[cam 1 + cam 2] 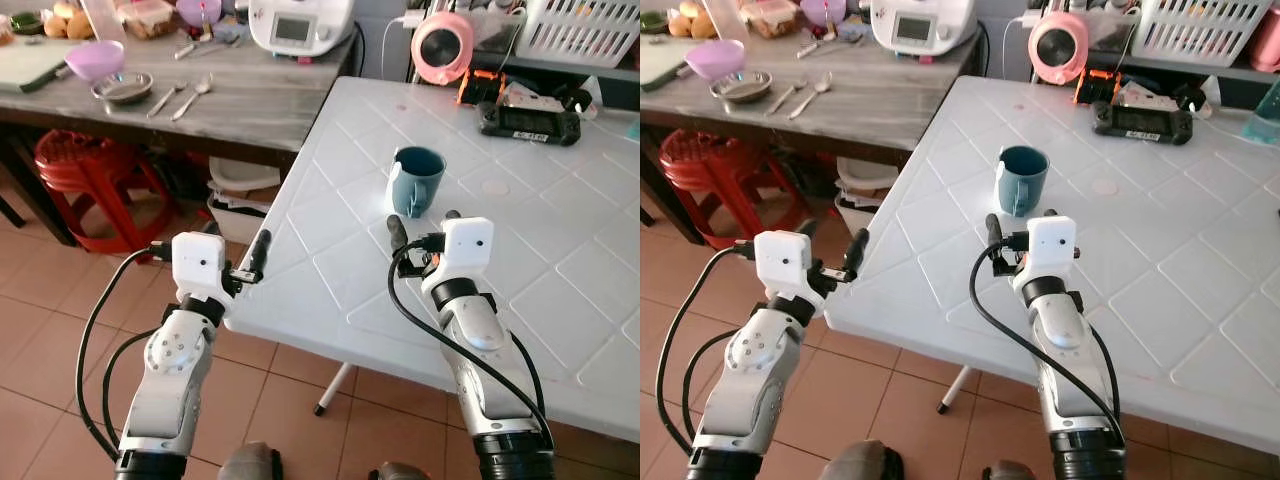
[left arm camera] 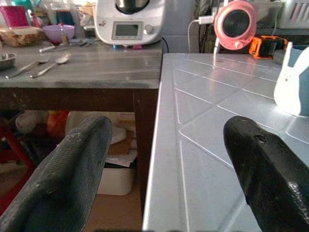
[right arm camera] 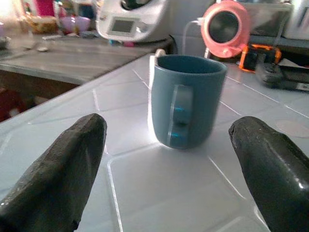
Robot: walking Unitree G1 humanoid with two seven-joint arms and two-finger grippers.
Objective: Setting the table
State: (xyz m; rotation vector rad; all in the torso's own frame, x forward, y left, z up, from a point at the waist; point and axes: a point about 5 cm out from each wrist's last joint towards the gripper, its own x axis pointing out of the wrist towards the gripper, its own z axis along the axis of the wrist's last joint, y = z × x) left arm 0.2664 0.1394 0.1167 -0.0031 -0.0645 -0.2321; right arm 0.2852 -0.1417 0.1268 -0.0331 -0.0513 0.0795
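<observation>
We are standing at the near left corner of the white worktop (image 1: 560, 300) with both arms raised over it. The blue mug (image 1: 416, 180) is standing upright on the white worktop, in from its left edge and roughly midway between the near and far edges, with its handle turned toward us. Our right gripper (image 1: 421, 226) is hovering just short of the mug, its fingers (image 3: 58, 164) spread wide with nothing between them; in the right wrist view the mug is sitting squarely between the two fingers, still apart from both. Our left gripper (image 1: 256, 256) is hanging at the left edge of the white worktop near its near corner, its fingers (image 2: 67, 174) likewise wide and holding nothing.

We judge that we are at the mug step of setting the table: either lining up to grasp it or having just placed it, and we cannot tell which.

If a grasp is next, it is calling for the right gripper to travel forward until the fingers are flanking the mug body, then to close evenly. The handle facing us may be getting in the way, so a slightly higher approach around the rim could be safer. The fork and spoon (image 1: 180, 97) are lying on the grey wooden worktop (image 1: 250, 100) to the left, beside a small metal dish (image 1: 122, 88), and are likely the next items to fetch.
</observation>
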